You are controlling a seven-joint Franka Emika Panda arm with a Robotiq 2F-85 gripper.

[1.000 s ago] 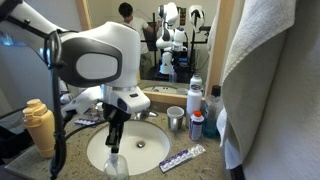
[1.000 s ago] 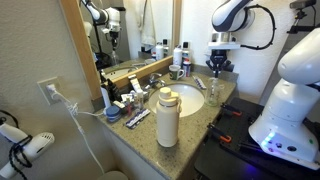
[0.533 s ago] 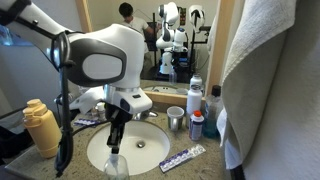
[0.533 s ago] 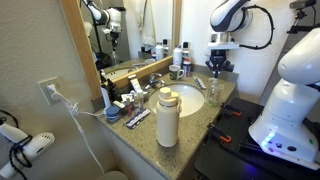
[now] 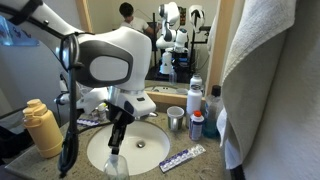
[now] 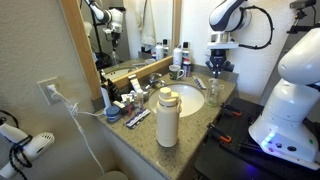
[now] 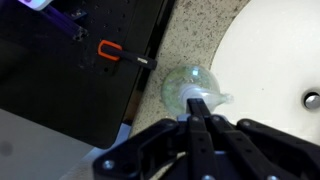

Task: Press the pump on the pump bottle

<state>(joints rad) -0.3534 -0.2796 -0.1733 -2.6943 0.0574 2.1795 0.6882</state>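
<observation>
The pump bottle (image 5: 115,166) is small and clear. It stands on the speckled counter (image 7: 190,38), right at the near edge of the white sink (image 5: 156,135). It is also close to where the counter ends.

The gripper (image 5: 115,142) hangs right above the bottle and points straight down. In the wrist view its two fingers are pressed tight together with no gap, and they hold nothing. That fits the job. Nothing needs to be grabbed here, and closed fingers make one firm tip for poking.

The tip sits over the pump (image 7: 207,97), whose short nozzle points right, toward the sink. The pictures do not show whether the tip touches the pump yet.

The big yellow bottle (image 5: 40,127) stands well apart on the left. The cup (image 5: 175,119) and the white bottle with the blue label (image 5: 195,98) stand on the right, past the sink. So nothing is in the arm's way as it goes down.

The little bottle looks light and sits near the counter's edge. A push from the side could tip it over. That is probably why the arm is lined up right on top, ready to press straight down.
</observation>
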